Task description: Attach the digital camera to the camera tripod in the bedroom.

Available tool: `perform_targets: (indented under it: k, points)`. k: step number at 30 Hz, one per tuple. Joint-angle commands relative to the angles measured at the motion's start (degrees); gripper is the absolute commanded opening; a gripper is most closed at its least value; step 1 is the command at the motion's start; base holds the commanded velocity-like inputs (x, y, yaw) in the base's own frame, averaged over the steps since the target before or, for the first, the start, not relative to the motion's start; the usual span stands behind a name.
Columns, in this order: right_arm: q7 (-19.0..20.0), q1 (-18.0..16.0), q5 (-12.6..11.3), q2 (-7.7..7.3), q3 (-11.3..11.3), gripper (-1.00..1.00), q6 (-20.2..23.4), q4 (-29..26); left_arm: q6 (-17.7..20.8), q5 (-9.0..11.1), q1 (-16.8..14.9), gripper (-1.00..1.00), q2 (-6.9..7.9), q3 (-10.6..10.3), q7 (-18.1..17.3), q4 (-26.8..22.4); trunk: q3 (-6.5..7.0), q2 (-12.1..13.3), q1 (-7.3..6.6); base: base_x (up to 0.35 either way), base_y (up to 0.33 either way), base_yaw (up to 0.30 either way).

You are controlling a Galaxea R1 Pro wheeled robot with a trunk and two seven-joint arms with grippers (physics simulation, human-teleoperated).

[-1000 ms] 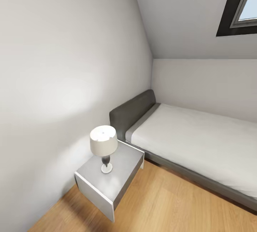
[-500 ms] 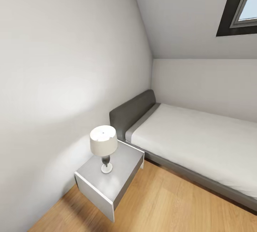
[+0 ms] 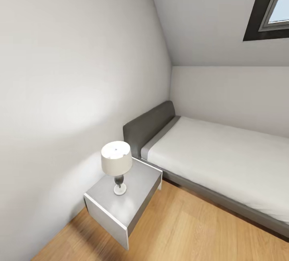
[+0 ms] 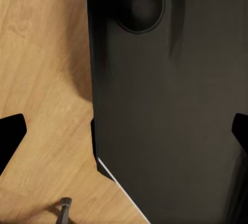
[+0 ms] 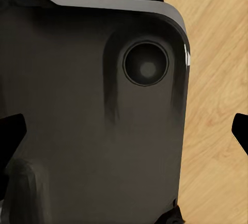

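Facing a bedroom corner, the head view shows a grey bed [image 3: 208, 160] beside a lamp [image 3: 116, 164]. Both end effectors, left end effector [image 4: 124, 131] and right end effector [image 5: 124, 131], hang spread over the robot's dark base [image 5: 77, 131], holding nothing.

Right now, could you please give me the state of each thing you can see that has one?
Table lamp: upright on the nightstand, apparently lit.
Bed: bare mattress, nothing on it.
Skylight: looks shut.
Left gripper: open, holding nothing.
Right gripper: open, holding nothing.
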Motion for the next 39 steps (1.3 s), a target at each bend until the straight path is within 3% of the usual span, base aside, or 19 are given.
perform_targets:
  k: [1,27,28,39]
  points:
    - [0.0,0.0,0.0,0.01,0.0,1.00,0.0,0.0,0.0,0.0,0.0,1.00,0.00,0.0,0.0,0.0,-0.04,0.0,0.00,0.000,0.000,0.000]
    - [-0.2,-1.1,-0.5,-0.13,-0.2,1.00,-0.2,-0.6,0.0,0.0,-0.7,1.00,0.80,0.2,0.0,-0.8,-0.08,0.0,0.00,0.000,0.000,-0.017]
    - [0.2,-1.3,-0.1,-0.48,-0.2,1.00,-0.2,-0.6,0.4,0.1,-2.4,1.00,0.96,0.2,-0.6,-0.9,-0.11,0.0,0.00,0.000,0.000,-0.240]
    - [0.3,-1.5,0.0,-0.99,-0.2,1.00,-0.1,-0.9,0.7,0.2,-5.4,1.00,0.93,0.2,-0.6,-0.8,-0.48,0.0,0.00,0.000,0.000,-0.253]
